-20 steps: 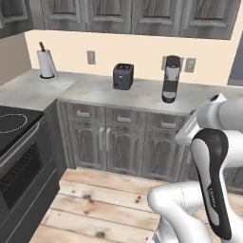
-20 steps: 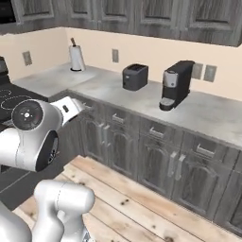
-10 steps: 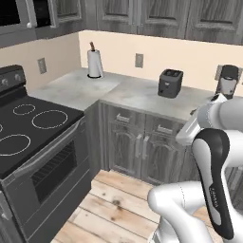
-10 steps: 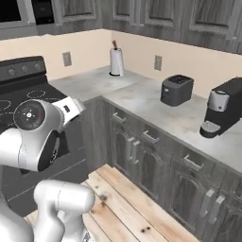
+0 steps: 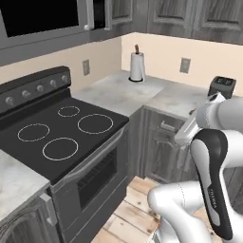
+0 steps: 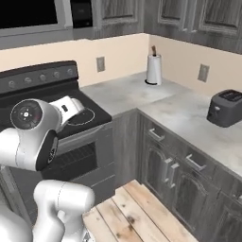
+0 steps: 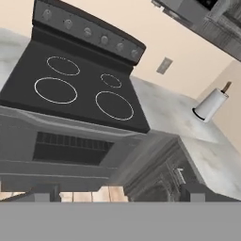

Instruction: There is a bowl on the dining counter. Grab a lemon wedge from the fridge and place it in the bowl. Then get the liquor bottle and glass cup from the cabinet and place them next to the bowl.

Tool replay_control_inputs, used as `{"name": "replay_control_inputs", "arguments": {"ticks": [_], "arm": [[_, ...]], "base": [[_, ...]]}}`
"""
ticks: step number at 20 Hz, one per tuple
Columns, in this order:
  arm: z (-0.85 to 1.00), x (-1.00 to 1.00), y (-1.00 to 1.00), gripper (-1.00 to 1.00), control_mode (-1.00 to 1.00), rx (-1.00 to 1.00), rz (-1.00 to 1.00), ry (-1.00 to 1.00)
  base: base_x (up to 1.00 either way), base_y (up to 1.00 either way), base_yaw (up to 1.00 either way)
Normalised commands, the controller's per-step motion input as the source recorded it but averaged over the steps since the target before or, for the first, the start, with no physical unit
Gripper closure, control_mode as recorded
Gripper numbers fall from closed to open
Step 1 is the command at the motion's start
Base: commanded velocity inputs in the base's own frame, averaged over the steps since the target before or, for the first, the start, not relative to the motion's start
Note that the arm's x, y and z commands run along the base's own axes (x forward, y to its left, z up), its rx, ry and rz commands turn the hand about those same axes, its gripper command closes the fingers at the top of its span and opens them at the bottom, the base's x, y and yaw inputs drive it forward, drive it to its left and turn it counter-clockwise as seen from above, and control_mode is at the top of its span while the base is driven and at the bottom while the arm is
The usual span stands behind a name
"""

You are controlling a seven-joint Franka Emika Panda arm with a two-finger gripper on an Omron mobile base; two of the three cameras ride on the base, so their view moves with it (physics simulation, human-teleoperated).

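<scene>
Gripper (image 7: 117, 192) wide open, nothing between the two dark fingertips (image 7: 44, 192), which stand far apart at the bottom of the hand view. Just ahead of them: oven door front (image 7: 70, 148) and a strip of plank floor (image 7: 106, 193). Above that, black glass cooktop (image 7: 70, 87) with four ring burners and a knob panel (image 7: 89, 33). To its right, grey stone counter (image 7: 174, 117) carrying an upright paper towel roll (image 7: 209, 104) in the corner. Toaster (image 6: 227, 108) further along the counter. Dark grey wall cabinets (image 6: 198, 19) over the counter, doors shut. Microwave (image 5: 42, 19) above the stove.
</scene>
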Motion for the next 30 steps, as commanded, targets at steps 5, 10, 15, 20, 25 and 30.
{"name": "replay_control_inputs", "arguments": {"ticks": [5,10,15,20,25,30], "arm": [[0.00,0.00,0.00,-1.00,1.00,0.00,0.00,0.00],[0.00,0.00,0.00,-1.00,1.00,0.00,0.00,0.00],[0.00,0.00,0.00,-1.00,1.00,0.00,0.00,0.00],[0.00,0.00,0.00,-1.00,1.00,0.00,0.00,0.00],[0.00,0.00,0.00,-1.00,1.00,0.00,0.00,0.00],[0.00,0.00,0.00,-1.00,1.00,0.00,0.00,0.00]], "base": [[0.53,0.69,0.15],[0.26,0.63,0.35],[0.12,0.15,0.51],[0.00,-0.09,0.47],[-0.03,0.09,0.28],[-0.03,0.33,0.22]]}}
